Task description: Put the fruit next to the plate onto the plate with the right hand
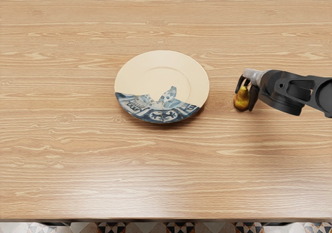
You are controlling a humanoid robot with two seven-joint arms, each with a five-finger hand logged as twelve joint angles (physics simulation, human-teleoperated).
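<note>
Partly the right hand (248,89) hides the pear (240,103) it clasps.

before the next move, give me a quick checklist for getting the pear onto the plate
1. Right hand at the pear: ok, it is right over the fruit.
2. Grasp closed firmly: cannot tell.
3. Pear lifted off the table: not ok, it appears to rest on the wood.
4. Plate free to receive: ok, nothing lies on it.
5. Path from pear to plate: ok, only bare wood lies between them.
</note>
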